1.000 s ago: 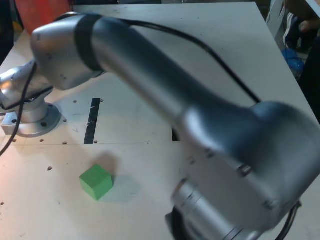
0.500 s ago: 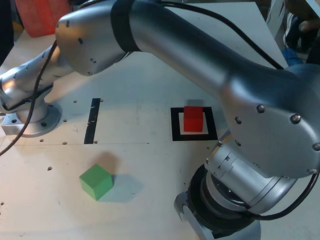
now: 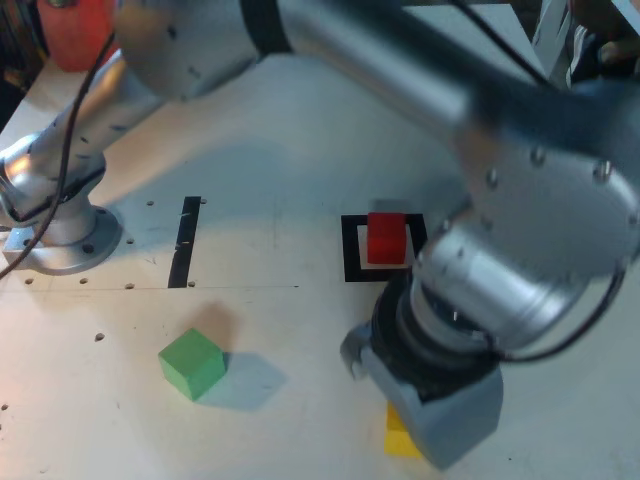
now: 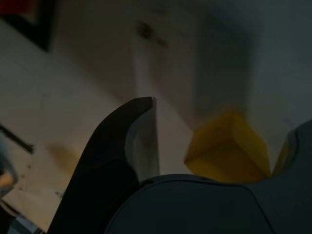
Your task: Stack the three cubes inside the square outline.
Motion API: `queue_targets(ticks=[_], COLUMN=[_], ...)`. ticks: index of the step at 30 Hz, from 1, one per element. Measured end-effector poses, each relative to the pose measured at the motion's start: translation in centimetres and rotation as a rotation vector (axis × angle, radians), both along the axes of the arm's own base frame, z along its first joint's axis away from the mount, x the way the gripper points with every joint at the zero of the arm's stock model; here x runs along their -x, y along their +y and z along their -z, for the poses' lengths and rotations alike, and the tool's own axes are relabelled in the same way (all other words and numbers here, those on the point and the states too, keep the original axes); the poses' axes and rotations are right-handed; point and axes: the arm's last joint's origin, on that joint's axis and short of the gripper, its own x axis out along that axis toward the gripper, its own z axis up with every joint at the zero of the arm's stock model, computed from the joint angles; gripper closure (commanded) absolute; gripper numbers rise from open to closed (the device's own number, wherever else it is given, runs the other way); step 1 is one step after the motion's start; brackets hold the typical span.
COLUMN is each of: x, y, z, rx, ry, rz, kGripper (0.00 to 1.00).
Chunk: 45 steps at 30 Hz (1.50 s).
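The solid red cube [image 3: 386, 238] sits inside the square outline of black tape with a white centre [image 3: 351, 250], near its far side in the exterior view. The solid yellow cube [image 3: 401, 436] rests on the pale, flat tabletop [image 3: 290, 400], below the outline in the exterior view and partly hidden by the gripper. The solid green cube [image 3: 192, 364] lies well apart from both, toward the exterior view's left, with one corner pointing toward the camera. The grey gripper with dark curved fingers [image 4: 219, 141] hangs over the yellow cube with its jaws spread wide, holding nothing; in the wrist view the cube shows between the fingers. Farther out, a straight black tape strip [image 3: 185, 242] lies between the outline and the round metal base [image 3: 68, 245] of the silvery arm [image 3: 370, 70].
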Motion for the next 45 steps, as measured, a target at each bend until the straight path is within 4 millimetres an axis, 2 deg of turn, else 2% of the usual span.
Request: queue_targets(ticks=[5, 10, 14, 22, 28, 33, 45], x=[0.4, 1.6, 2.3, 2.6, 2.4, 1.6, -0.6], y=[0.6, 0.9, 1.0, 1.3, 3.5, 4.4, 2.8], z=[-2.6, -6.7, -7.8, -7.2, -4.9, -4.6, -2.1], rx=[0.052, 0.185, 0.233, 0.186, 0.083, 0.080, 0.119], ry=[-0.039, -0.098, -0.090, -0.094, -0.049, -0.053, -0.001], rz=[-0.044, -0.231, -0.384, -0.623, -0.720, -0.768, -0.853], kGripper=[0.06, 0.02, 0.01, 0.01, 0.04, 0.05, 0.09])
